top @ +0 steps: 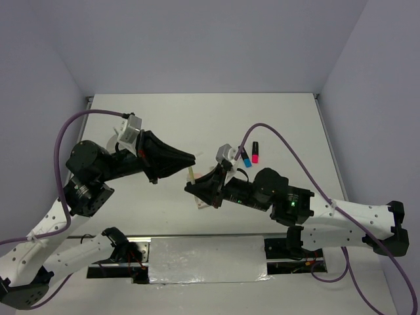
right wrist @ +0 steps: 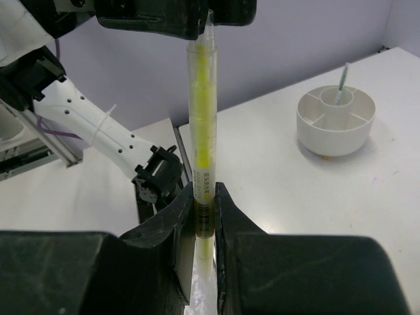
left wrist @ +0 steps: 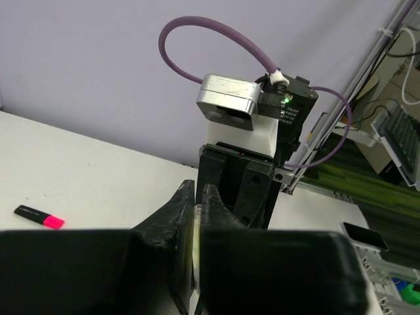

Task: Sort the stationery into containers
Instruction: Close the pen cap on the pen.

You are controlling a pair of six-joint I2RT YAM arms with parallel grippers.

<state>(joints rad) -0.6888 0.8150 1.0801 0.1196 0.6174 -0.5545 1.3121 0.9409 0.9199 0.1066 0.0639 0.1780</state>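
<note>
A yellow-green pen [right wrist: 202, 98] hangs in the air between both grippers above the table's middle. My right gripper [right wrist: 204, 193] is shut on its lower, barcoded end. My left gripper [right wrist: 174, 13] is shut on its other end, and a pale sliver of the pen [left wrist: 195, 226] shows between the left gripper's [left wrist: 195, 197] closed jaws. From above, the pen [top: 190, 174] bridges the left gripper [top: 194, 159] and the right gripper [top: 188, 188]. The round white divided tub [right wrist: 336, 121] stands on the table with one thin pen [right wrist: 342, 82] upright in its centre cell.
A pink highlighter [top: 255, 153] and a blue highlighter [top: 246, 158] lie side by side behind the right arm. The pink highlighter [left wrist: 39, 216] also shows in the left wrist view. A small pale pink item [top: 203, 202] lies partly under the right gripper. Purple cables arch over both arms.
</note>
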